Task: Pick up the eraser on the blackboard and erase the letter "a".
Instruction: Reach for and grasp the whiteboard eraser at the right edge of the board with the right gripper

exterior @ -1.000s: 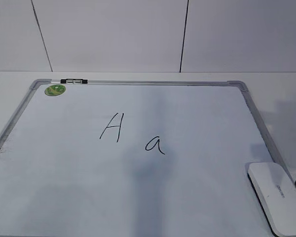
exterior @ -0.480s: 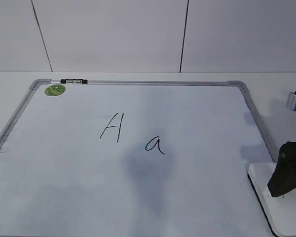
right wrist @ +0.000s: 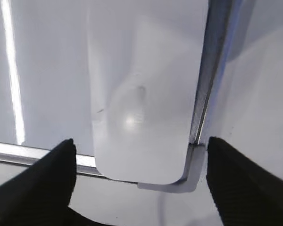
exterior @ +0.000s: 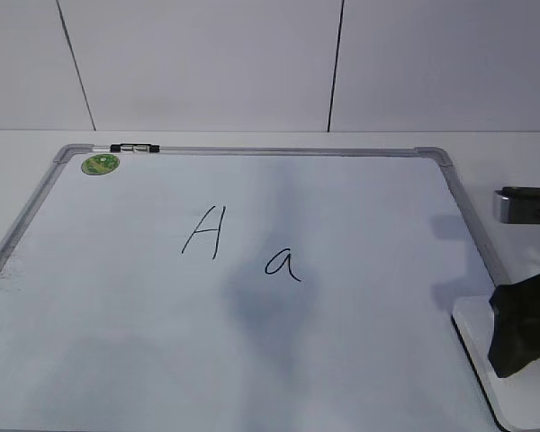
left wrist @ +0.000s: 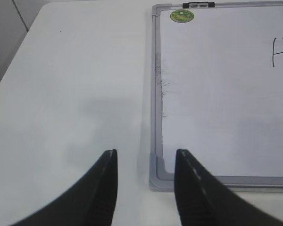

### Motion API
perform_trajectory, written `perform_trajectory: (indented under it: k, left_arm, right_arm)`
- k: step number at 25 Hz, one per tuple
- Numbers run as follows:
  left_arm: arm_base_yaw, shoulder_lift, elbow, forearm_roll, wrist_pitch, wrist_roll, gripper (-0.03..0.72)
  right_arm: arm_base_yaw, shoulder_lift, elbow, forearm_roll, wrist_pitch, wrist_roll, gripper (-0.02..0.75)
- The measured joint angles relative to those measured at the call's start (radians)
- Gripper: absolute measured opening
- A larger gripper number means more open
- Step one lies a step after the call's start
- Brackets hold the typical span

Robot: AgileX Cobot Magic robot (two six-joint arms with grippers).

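Note:
The blackboard (exterior: 144, 342) is a white dry-erase board with a grey frame, lying flat on the table. A small black letter "a" (exterior: 283, 265) is written near its middle, right of a capital "A" (exterior: 205, 232). The white eraser (exterior: 472, 328) lies on the board's near right corner; it also shows in the right wrist view (right wrist: 141, 94). My right gripper (right wrist: 140, 148) is open, its fingers on either side of the eraser's near end, just above it. In the exterior view the gripper (exterior: 520, 328) covers part of the eraser. My left gripper (left wrist: 145, 157) is open and empty above the board's near left corner.
A green round sticker (exterior: 101, 164) and a black-and-white clip (exterior: 134, 148) sit at the board's far left corner. Grey smudges mark the board's left edge (left wrist: 162, 80). White table surface (left wrist: 75, 84) lies left of the board. A white panelled wall (exterior: 207, 63) stands behind.
My right gripper came into the exterior view from the right and dropped over the eraser, now covering part of it. The board and letters have not moved.

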Motion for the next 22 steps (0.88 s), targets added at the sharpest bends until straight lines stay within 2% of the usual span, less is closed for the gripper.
perform_trajectory:
  k: [5, 22]
  left_arm:
    - [0.0, 0.0, 0.0, 0.0, 0.0, 0.0, 0.307]
    - [0.0, 0.0, 0.0, -0.006, 0.0, 0.0, 0.307]
  right_arm:
    - [0.044, 0.0, -0.038, -0.041, -0.006, 0.087, 0.652]
    - [0.048, 0.088, -0.039, -0.063, -0.067, 0.137, 0.633]
